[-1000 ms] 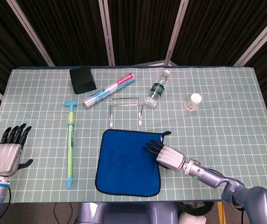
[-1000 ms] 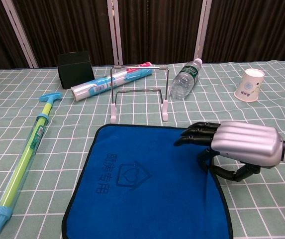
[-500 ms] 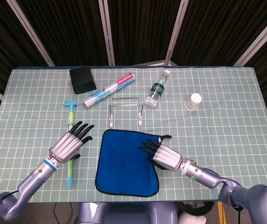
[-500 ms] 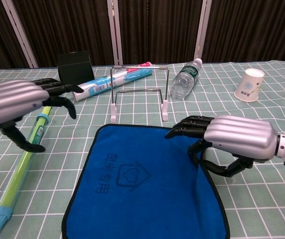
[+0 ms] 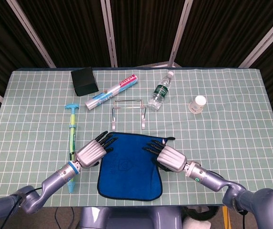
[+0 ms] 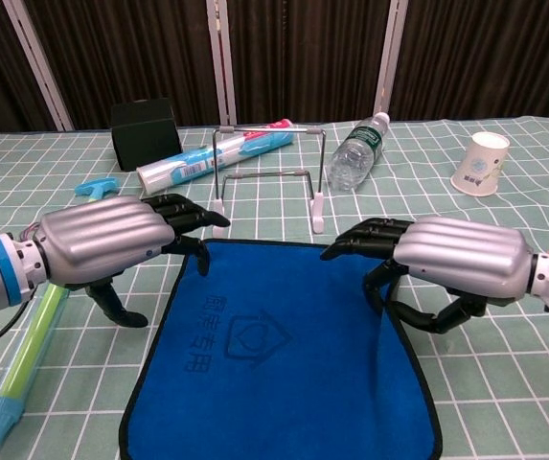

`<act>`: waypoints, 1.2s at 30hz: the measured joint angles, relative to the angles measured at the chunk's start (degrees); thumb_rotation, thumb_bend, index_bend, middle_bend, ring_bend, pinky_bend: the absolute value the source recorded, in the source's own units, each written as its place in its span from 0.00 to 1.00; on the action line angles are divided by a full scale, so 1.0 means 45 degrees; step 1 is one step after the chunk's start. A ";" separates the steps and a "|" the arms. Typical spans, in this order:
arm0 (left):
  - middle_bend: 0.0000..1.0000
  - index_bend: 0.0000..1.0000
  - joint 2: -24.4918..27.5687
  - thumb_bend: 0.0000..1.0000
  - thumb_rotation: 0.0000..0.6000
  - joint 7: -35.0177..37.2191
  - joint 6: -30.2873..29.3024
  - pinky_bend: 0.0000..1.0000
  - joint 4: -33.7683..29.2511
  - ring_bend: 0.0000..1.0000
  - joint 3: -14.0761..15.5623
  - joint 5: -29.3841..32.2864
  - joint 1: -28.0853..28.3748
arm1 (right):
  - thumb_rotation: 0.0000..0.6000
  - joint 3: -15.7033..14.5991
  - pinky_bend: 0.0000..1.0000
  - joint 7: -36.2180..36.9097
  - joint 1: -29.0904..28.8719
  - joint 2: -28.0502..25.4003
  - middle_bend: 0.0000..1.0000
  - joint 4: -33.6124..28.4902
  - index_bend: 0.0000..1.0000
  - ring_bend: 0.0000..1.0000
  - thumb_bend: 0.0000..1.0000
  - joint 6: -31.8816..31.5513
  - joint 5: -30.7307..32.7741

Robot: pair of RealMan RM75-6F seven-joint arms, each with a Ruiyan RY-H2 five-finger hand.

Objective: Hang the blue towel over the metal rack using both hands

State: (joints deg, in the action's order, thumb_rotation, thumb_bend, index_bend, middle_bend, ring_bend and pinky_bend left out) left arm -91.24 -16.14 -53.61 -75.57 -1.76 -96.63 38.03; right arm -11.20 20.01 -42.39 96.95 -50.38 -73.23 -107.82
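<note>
Head view showed the blue towel (image 5: 130, 164) flat, metal rack (image 5: 128, 113) at its 12 o'clock. Left hand (image 5: 92, 151) and right hand (image 5: 167, 156) hovered spread over its far corners, seemingly ready to pinch there and lift evenly.

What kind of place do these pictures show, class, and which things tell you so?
Probably a robot lab or test cell, not a home. Dark curtains on metal frame bars close off the table; a grid-patterned cloth covers it; and unrelated props are laid out, such as a blue towel, metal rack and paper cup.
</note>
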 measured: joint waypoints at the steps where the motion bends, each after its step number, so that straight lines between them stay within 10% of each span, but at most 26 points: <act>1: 0.00 0.34 -0.0083 0.18 1.00 0.0024 0.0014 0.00 0.0098 0.00 0.0051 -0.0014 0.0032 | 1.00 0.0000 0.00 0.0024 0.0014 0.0001 0.06 0.0010 0.72 0.00 0.54 -0.0021 0.0004; 36: 0.00 0.34 -0.0811 0.20 1.00 -0.0924 0.0177 0.00 0.0720 0.00 0.0639 0.0711 0.0663 | 1.00 -0.0052 0.00 0.0085 0.0252 0.0039 0.06 0.0402 0.69 0.00 0.54 -0.0364 -0.0084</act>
State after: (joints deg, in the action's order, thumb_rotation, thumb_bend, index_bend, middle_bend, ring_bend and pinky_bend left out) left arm -94.89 -20.30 -52.81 -72.33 1.12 -93.43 41.02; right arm -11.44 20.39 -41.26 97.13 -48.57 -74.87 -108.20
